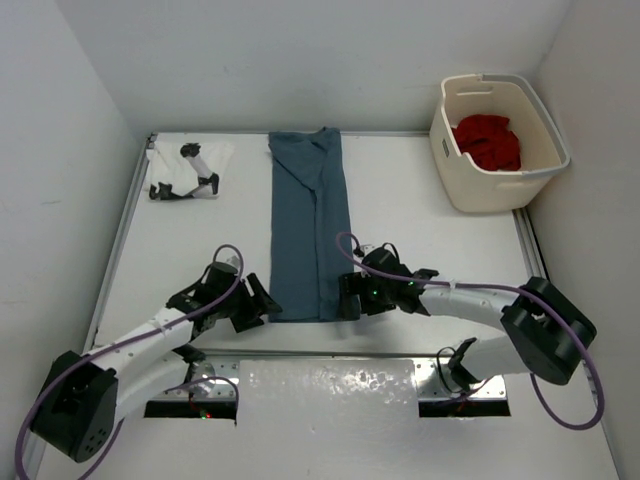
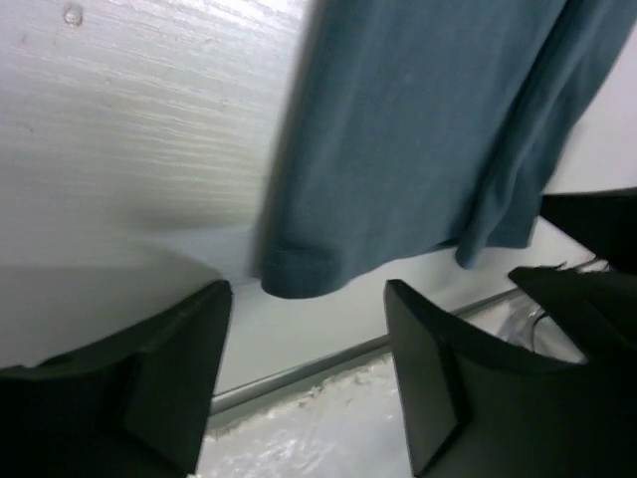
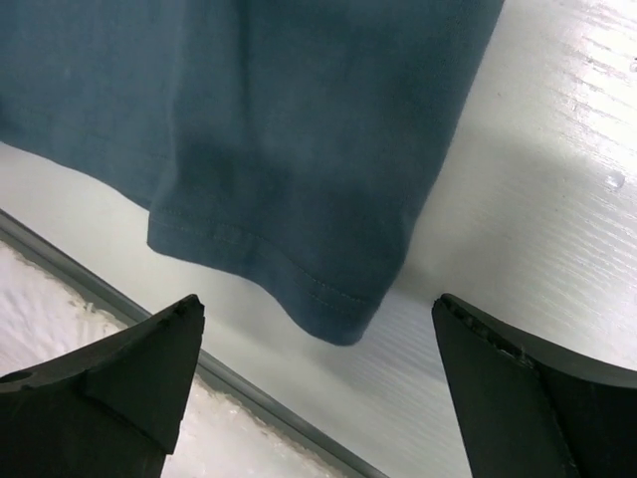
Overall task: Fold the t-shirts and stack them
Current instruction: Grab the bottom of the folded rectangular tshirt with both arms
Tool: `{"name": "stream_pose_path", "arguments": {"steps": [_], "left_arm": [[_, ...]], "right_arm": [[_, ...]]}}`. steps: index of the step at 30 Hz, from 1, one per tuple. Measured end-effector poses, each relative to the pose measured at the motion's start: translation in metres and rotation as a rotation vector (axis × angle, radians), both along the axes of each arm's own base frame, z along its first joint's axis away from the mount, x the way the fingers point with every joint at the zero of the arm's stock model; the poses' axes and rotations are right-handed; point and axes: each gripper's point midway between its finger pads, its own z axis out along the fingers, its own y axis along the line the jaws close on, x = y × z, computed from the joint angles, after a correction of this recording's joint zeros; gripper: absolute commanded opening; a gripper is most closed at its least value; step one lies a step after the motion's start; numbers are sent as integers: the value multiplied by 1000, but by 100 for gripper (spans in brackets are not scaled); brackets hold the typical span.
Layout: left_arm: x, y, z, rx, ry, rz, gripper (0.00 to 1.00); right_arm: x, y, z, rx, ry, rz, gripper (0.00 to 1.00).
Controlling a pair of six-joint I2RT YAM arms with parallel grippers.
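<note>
The white shirt lies folded, the blue shirt half-folded between the open, empty left end effector and right end effector, the red shirt untouched in the basket.

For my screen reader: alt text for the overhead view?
A blue-grey t-shirt folded into a long strip lies on a white table, left gripper and right gripper open at its near corners. White t-shirt far left; red t-shirt in a cream basket far right.
</note>
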Motion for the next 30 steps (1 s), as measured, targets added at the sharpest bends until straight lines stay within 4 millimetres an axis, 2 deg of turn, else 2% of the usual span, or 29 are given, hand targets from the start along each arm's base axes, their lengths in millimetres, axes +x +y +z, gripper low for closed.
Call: {"name": "stream_pose_path", "arguments": {"steps": [2,3,4,7,14,16,17,19,22,27,30], "left_arm": [[-1,-1,-3,-4,8,-9,48],[-1,-3,-3,-8,10,-15,45],[-2,-3,-4,-7,17,-18,43],[-4,-2,-7,-1,27,-24,39],[-2,-2,-11,9,32,-27,27],[-2,-3,-12,9,34,-29,15],[-2,-3,-13,10,36,-29,14],[-2,-3,-15,13,39,-31,12],[-2,-3,-15,17,36,-34,0],[-2,-3,-15,22,31,-38,0],[-1,-3,-14,25,23,-40,0]], "right_arm": [[2,3,0,17,6,-9,89],[2,4,0,24,9,-13,87],[3,5,1,32,12,-16,81],[4,6,-1,48,21,-27,73],[5,8,-2,101,50,-62,64],[4,10,-3,109,59,-58,59],[4,11,-4,113,64,-59,57],[3,13,-5,120,76,-60,50],[2,12,-8,119,88,-65,37],[-3,6,-13,111,110,-89,19],[-5,3,-15,100,114,-95,5]]}}
